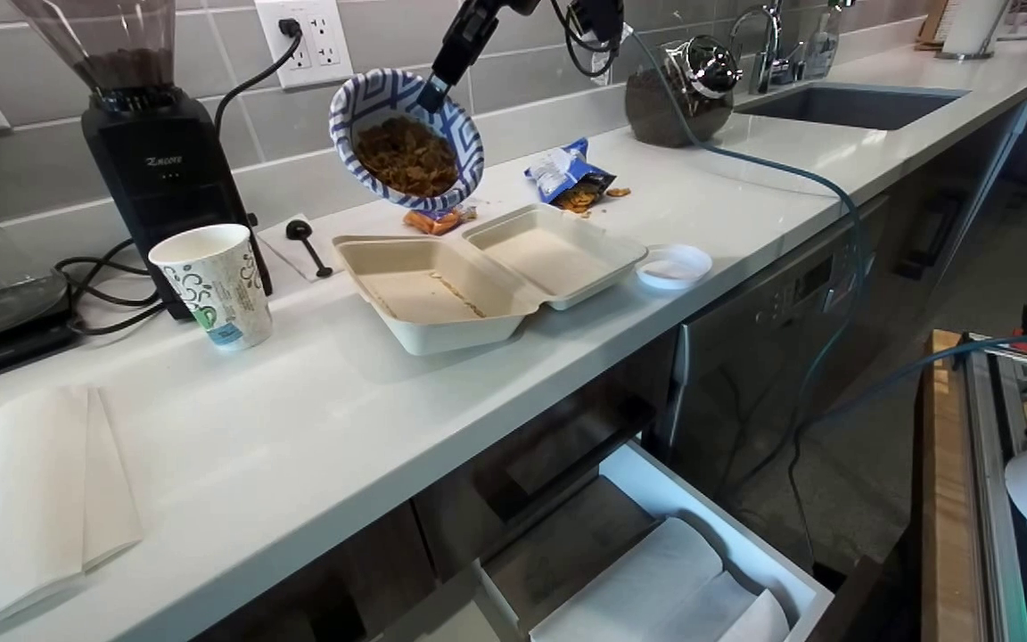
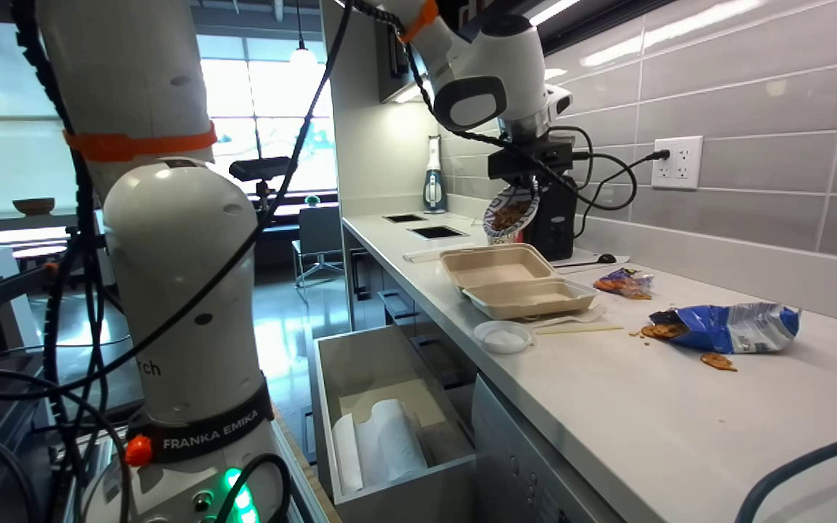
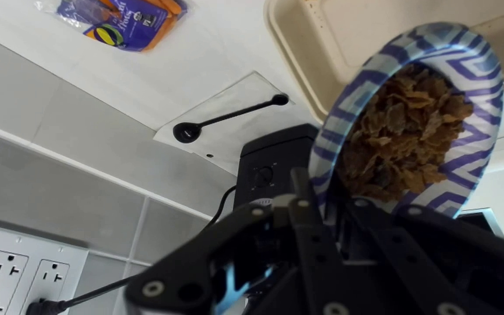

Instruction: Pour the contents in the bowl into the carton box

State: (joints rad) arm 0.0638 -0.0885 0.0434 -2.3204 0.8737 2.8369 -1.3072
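Observation:
My gripper is shut on the rim of the blue-and-white bowl, one finger inside the wall and one outside. The bowl hangs tilted above the counter, its opening facing sideways. Brown flaky contents rest inside against its lower side, and in the wrist view the flakes fill much of the bowl. The beige carton box lies unfolded on the counter, both halves facing up, with a few crumbs in one half. In the wrist view the bowl overlaps part of the carton box.
A black coffee grinder and a paper cup stand beside the box. A black scoop, a carrot packet, an opened blue snack bag and a white lid lie around it. Below, a drawer is pulled out.

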